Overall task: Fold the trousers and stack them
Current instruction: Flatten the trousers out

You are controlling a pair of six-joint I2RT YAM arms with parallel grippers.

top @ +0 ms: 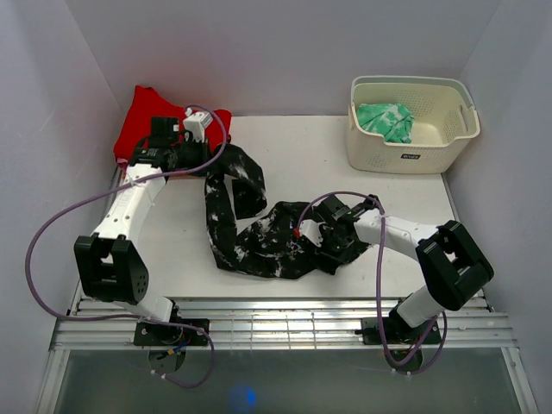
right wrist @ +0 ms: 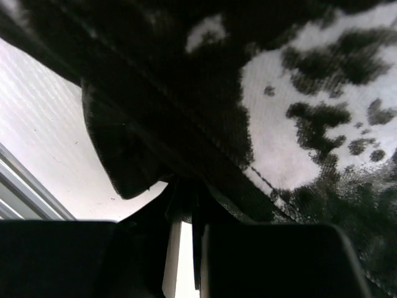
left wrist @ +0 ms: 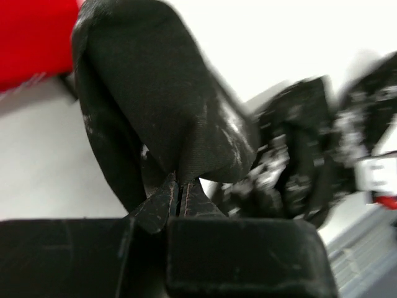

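One pair of black, white-splattered thin cloth trousers (top: 259,241) lay crumpled on the white desk (top: 302,147), nearer and left of the one cream perforated plastic basket (top: 412,155). The left hand (left wrist: 178,195) pinched one trouser fold; the right hand (right wrist: 185,198), narrowed to a slit, gripped another edge. One green patterned cloth (top: 386,121) lay inside the basket; one plain red garment (top: 142,121) lay far left of it. Pale walls (top: 52,86) enclosed the desk.
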